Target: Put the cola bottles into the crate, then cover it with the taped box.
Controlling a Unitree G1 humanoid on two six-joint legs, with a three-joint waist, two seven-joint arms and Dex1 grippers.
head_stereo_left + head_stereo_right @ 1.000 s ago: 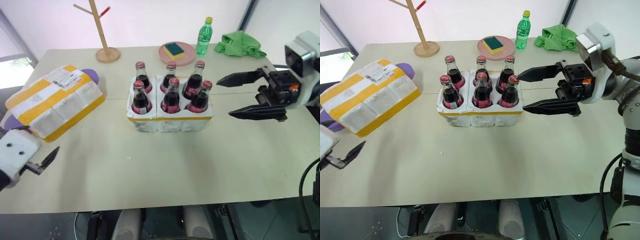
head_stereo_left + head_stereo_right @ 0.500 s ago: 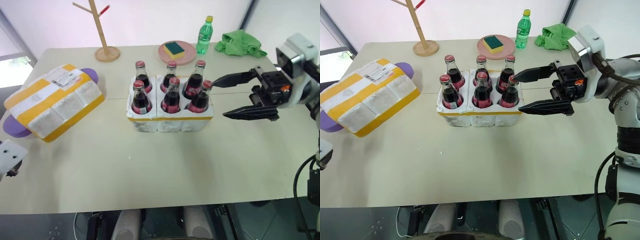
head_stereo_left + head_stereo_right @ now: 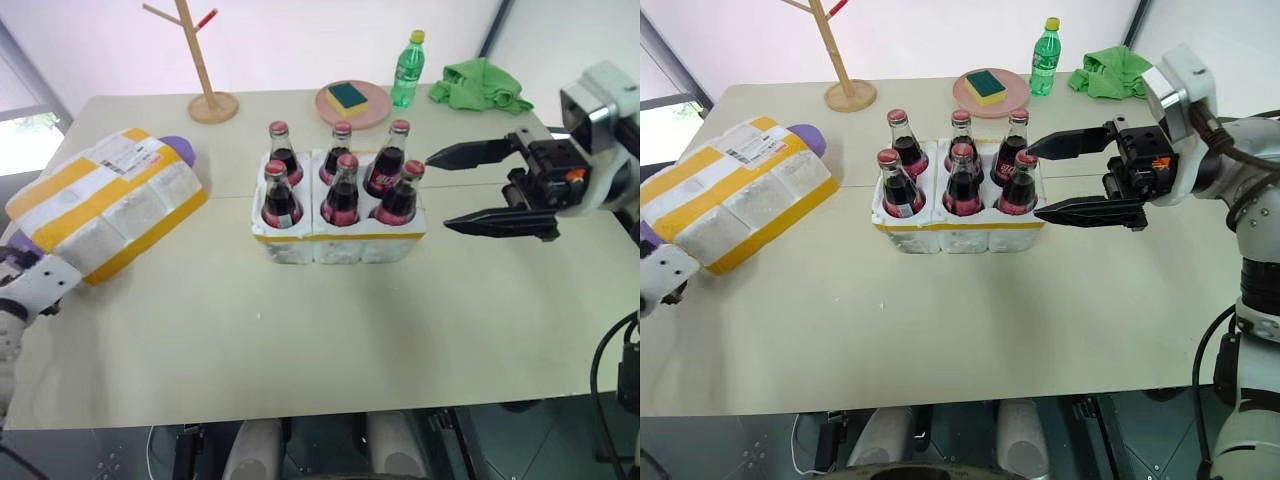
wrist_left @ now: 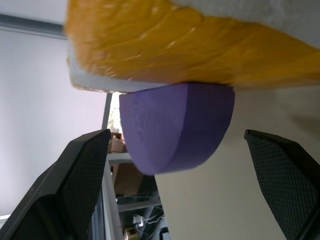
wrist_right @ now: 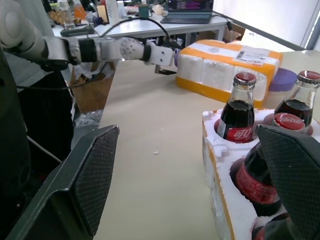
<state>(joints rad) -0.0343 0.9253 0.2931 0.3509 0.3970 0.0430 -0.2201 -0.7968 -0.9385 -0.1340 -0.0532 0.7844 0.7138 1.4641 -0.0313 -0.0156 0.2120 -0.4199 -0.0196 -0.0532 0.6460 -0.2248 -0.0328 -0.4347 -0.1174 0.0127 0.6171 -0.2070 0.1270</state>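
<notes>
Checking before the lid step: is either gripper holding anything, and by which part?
Nothing is held. The right gripper stands open beside the crate; the left gripper is open at the taped box.

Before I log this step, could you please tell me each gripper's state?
Left gripper: open, holding nothing, at the taped box.
Right gripper: open, holding nothing, beside the crate.

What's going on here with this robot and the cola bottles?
All six cola bottles already stand in the wells of the white foam crate mid-table. The covering step is not yet done: the taped box lies off to the robot's left, propped on a purple pad. The left end effector is open at the box's near end, facing the pad beneath it. The right end effector hovers open beside the crate, holding nothing.
</notes>
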